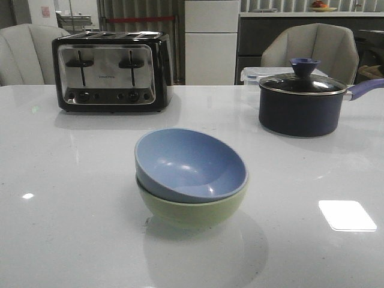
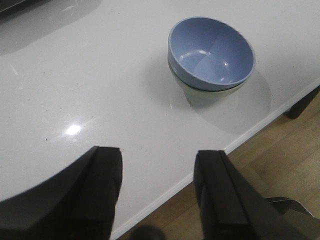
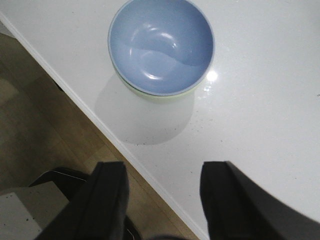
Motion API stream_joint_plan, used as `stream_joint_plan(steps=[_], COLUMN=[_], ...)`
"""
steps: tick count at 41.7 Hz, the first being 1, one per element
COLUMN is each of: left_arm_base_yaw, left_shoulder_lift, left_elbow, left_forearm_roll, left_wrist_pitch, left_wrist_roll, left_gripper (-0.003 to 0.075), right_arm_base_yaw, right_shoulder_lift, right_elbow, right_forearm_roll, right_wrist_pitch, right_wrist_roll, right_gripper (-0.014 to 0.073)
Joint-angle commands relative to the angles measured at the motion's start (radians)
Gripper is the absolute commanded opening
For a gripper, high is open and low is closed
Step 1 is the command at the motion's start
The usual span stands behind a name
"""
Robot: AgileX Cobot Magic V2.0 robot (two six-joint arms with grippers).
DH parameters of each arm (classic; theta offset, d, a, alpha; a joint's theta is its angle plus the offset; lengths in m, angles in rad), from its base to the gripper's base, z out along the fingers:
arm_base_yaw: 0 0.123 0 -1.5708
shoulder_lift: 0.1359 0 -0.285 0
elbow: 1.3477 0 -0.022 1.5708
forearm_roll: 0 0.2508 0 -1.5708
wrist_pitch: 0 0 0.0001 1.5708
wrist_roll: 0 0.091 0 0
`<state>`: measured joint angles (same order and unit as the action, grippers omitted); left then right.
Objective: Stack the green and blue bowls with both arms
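Dusty blue glossy round bowl [image 1: 191, 163] nests tilted in pale sage green bowl [image 1: 192, 209] — stack made; I hold left gripper [image 2: 157, 187] and right gripper [image 3: 162, 192] released, empty, well apart.

Near edge, middle: my stacked bowls [image 1: 191, 177] block it.
Far left corner: toaster [image 1: 112, 72] in my way.
Far right corner: saucepan [image 1: 303, 99], handle reaching right.

Two bowls [image 1: 191, 177], one saucepan [image 1: 300, 103], one toaster [image 1: 111, 72].
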<state>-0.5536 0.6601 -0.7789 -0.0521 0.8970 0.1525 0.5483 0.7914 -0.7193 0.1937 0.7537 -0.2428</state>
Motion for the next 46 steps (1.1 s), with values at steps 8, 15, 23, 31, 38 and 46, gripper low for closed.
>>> stream_joint_plan(steps=[8, 15, 23, 31, 38, 46], left_arm_base_yaw=[-0.007, -0.007, -0.007, -0.007, -0.007, -0.007], left_shoulder_lift=[-0.054, -0.054, -0.054, -0.054, -0.054, -0.054], left_elbow=[0.054, 0.054, 0.054, 0.054, 0.054, 0.054], left_forearm_roll=[-0.002, -0.002, -0.002, -0.002, -0.002, -0.004], left_wrist_pitch=[-0.116, -0.131, -0.149, -0.151, -0.151, -0.147], left_wrist_roll=[-0.011, -0.011, -0.011, -0.011, -0.011, -0.011], left_gripper=[0.039, 0.039, 0.0315, 0.0148, 0.0093, 0.0093], right_arm_base_yaw=[-0.026, -0.026, -0.026, -0.026, -0.026, -0.026], right_shoulder_lift=[-0.067, -0.093, -0.094, -0.094, -0.094, -0.094], right_elbow=[0.011, 0.086, 0.115, 0.118, 0.118, 0.118], right_forearm_roll=[-0.004, 0.019, 0.055, 0.056, 0.056, 0.056], right_wrist_pitch=[-0.06, -0.123, -0.158, -0.155, -0.155, -0.156], right_wrist_roll=[0.02, 0.02, 0.02, 0.02, 0.02, 0.02], right_gripper=[0.0449, 0.0449, 0.033, 0.0129, 0.0079, 0.0079])
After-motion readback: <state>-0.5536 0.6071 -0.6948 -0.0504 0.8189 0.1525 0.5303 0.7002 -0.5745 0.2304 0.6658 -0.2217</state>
